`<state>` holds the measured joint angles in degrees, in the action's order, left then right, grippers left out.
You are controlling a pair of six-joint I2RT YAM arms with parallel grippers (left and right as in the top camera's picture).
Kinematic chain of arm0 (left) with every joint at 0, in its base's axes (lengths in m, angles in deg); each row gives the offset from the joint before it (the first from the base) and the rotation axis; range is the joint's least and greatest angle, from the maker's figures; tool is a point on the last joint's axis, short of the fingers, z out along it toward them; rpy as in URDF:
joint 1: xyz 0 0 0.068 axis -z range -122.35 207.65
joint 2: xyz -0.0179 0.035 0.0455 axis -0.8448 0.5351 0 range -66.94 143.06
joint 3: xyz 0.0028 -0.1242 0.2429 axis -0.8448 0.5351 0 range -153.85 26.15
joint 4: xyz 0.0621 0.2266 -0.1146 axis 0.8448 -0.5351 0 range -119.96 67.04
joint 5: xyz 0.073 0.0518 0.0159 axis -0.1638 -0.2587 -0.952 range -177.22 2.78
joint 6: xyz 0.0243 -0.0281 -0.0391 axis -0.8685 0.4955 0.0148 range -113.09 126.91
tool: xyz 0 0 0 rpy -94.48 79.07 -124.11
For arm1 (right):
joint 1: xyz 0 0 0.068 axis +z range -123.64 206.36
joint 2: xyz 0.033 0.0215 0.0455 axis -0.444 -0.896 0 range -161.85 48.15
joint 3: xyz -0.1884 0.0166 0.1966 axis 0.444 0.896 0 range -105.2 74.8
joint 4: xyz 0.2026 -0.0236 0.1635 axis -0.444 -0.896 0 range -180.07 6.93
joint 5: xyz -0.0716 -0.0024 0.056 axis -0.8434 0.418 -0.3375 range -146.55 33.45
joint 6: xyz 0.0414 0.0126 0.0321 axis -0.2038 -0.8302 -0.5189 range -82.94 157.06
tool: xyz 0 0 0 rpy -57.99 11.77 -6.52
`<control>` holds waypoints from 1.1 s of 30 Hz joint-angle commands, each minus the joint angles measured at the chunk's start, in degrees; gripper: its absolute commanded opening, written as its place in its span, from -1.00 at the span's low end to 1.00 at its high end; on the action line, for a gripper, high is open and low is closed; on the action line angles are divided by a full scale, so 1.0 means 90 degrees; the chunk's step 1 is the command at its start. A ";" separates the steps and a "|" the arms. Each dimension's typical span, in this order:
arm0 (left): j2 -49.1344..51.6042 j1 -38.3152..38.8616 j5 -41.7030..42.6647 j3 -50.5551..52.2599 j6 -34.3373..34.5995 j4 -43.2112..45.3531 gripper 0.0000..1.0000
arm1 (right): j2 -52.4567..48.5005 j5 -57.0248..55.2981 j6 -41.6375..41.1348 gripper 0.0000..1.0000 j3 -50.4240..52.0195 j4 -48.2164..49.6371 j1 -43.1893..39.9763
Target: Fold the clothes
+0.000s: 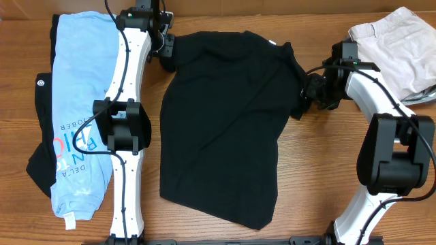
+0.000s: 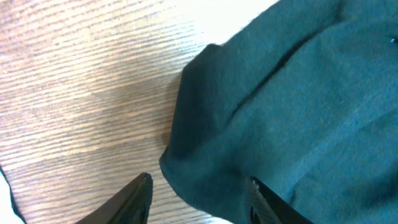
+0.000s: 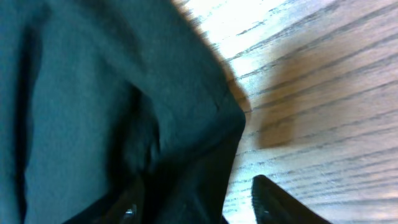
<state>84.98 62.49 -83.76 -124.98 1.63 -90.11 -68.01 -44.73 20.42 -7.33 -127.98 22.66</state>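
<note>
The black T-shirt (image 1: pixel 225 122) lies spread on the wooden table, its small white neck label at the top edge. My left gripper (image 1: pixel 165 49) is at the shirt's top left sleeve; in the left wrist view its fingers (image 2: pixel 199 190) are open, with the sleeve edge (image 2: pixel 211 162) between them. My right gripper (image 1: pixel 312 90) is at the shirt's right sleeve; in the right wrist view its fingers (image 3: pixel 196 196) are open around the sleeve corner (image 3: pixel 211 143). The light blue printed tee (image 1: pixel 82 109) lies folded at the left.
A dark garment (image 1: pixel 39 136) lies under the blue tee at the far left. A pile of beige clothing (image 1: pixel 395 47) sits at the back right. Both arm bases stand at the front edge.
</note>
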 commanded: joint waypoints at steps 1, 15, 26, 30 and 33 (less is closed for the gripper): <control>0.0075 0.0007 0.0068 0.0000 0.0117 0.0083 0.04 | -0.0012 0.0058 -0.0141 0.07 0.0206 0.0131 -0.0019; 0.0721 0.0007 0.0121 0.0000 0.0340 0.0078 -0.70 | -0.0027 0.0046 -0.0163 -0.57 0.0255 0.0410 -0.0019; 0.0818 -0.0053 0.0109 -0.0267 0.0590 0.0563 -0.92 | -0.0022 -0.0306 -0.0126 -0.92 -0.0138 0.0231 -0.0384; 0.0816 -0.0199 0.0112 -0.0690 0.0750 0.0508 -0.92 | -0.0022 -0.0304 0.0136 -0.92 -0.0831 -0.0233 -0.0755; 0.0816 -0.0301 0.0119 -0.1253 0.0947 0.0352 -0.92 | -0.0022 -0.0306 0.0398 -0.92 -0.1389 -0.0505 -0.0993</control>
<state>91.69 61.44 -83.10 -130.27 7.20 -86.26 -68.27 -46.48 20.90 -13.82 -131.69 15.84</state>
